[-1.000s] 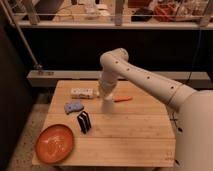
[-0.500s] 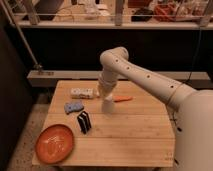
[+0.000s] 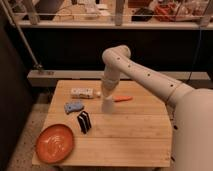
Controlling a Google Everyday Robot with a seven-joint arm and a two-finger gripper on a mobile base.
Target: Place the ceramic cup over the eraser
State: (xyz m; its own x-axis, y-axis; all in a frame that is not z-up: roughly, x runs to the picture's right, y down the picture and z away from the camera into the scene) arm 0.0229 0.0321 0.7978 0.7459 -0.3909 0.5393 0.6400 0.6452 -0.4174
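The ceramic cup is small, pale and tapered. It stands on the wooden table near the middle of its far half. My gripper hangs straight down from the white arm and is open well above the cup, not touching it. A white oblong block, apparently the eraser, lies to the left of the cup and apart from it, with a small pale round bit at its right end.
An orange stick-like item lies just right of the cup. A black striped object stands in front-left and a blue-grey object lies left. An orange-red plate sits at the front left corner. A shelf runs behind the table.
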